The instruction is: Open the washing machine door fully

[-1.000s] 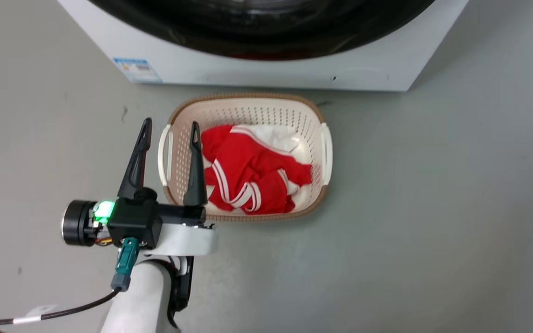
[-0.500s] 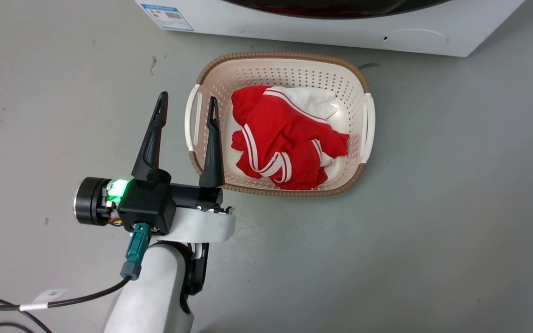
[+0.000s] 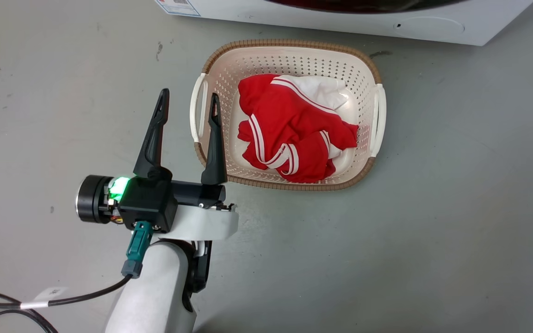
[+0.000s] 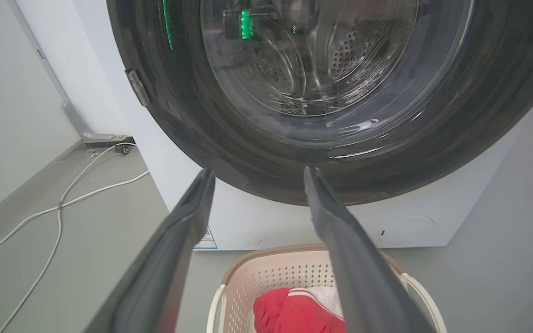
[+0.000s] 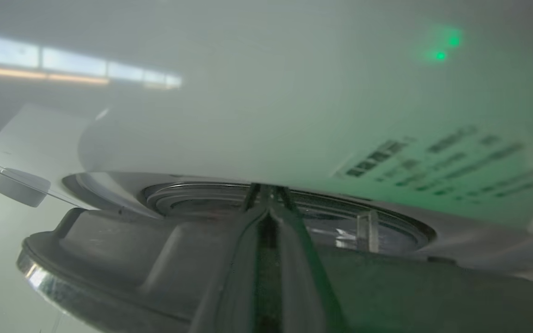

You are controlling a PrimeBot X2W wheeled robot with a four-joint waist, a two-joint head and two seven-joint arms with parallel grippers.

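The head camera has dipped, pushing the washer higher in view. The left gripper, jaws spread, hangs by the basket of red clothing that stands below the washing machine door. The right gripper has its 2 fingers pressed together.

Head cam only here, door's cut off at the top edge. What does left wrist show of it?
Observer: The washing machine door faces that camera: glossy black rim, drum holes visible through the glass.
Operator: Right gripper?
Observer: In the right wrist view, the right gripper has its fingers closed together, tips at a round grey ring below a white panel. It is too blurred to tell whether they hold anything.
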